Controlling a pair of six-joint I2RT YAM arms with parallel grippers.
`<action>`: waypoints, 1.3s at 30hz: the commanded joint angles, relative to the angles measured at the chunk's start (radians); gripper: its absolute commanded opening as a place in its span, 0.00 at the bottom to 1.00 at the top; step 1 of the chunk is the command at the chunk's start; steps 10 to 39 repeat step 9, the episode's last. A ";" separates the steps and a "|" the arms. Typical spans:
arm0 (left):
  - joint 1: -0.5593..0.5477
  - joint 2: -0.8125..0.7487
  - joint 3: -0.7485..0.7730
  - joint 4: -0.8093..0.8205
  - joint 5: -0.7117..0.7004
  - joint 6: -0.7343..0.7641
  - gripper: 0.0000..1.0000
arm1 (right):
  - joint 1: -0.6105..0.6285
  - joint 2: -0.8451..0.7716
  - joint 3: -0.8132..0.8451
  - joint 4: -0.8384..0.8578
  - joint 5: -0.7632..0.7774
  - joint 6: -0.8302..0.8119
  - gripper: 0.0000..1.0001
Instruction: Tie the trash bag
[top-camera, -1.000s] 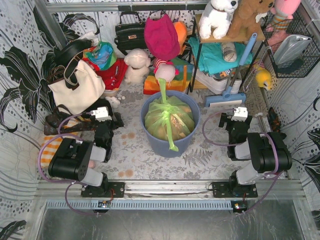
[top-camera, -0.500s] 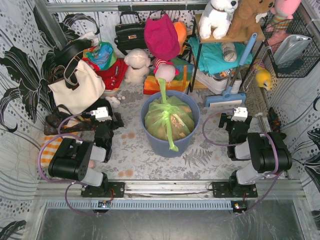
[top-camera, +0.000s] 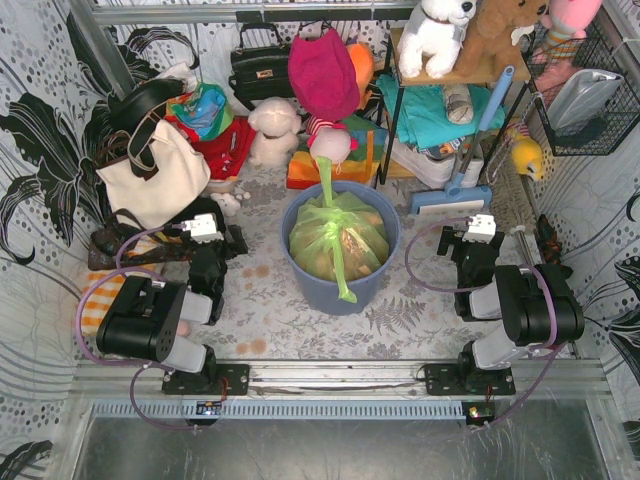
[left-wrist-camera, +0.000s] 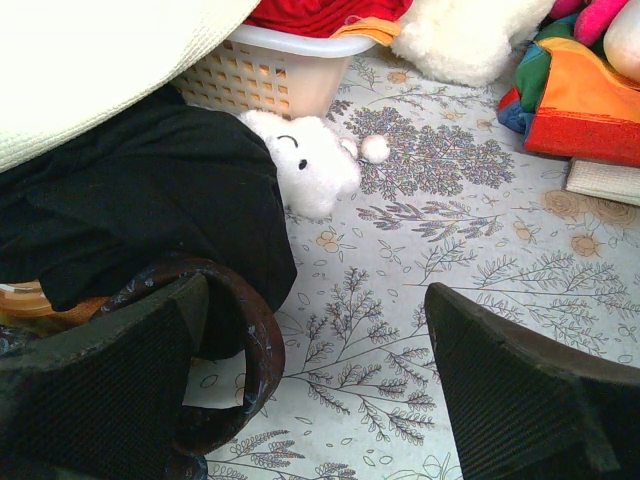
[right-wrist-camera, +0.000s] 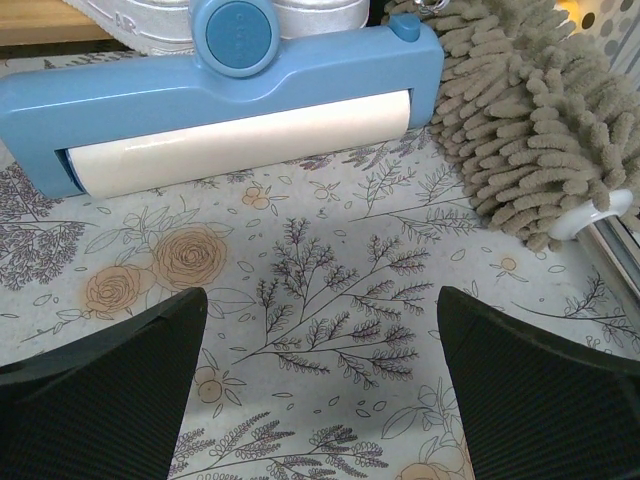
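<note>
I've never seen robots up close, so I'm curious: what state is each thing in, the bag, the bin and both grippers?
trash bag: sitting in the bin, top gathered, one tail stretched back, one draped over the near rim.
bin: upright, filled by the bag.
left gripper: open, empty, low over the floor.
right gripper: open, empty, low over the floor.

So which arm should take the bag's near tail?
Right, marginally: trash bag tail hangs roughly midway between them; both open, but left gripper is hemmed by dark cloth, right gripper over floor.
</note>
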 joint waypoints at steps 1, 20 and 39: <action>0.010 0.001 0.021 0.039 -0.007 -0.001 0.98 | -0.005 -0.009 0.013 0.014 -0.015 0.019 0.97; 0.008 0.002 0.021 0.041 -0.005 0.001 0.98 | -0.005 -0.009 0.014 0.015 -0.014 0.020 0.97; 0.008 0.002 0.021 0.041 -0.005 0.001 0.98 | -0.005 -0.009 0.014 0.015 -0.014 0.020 0.97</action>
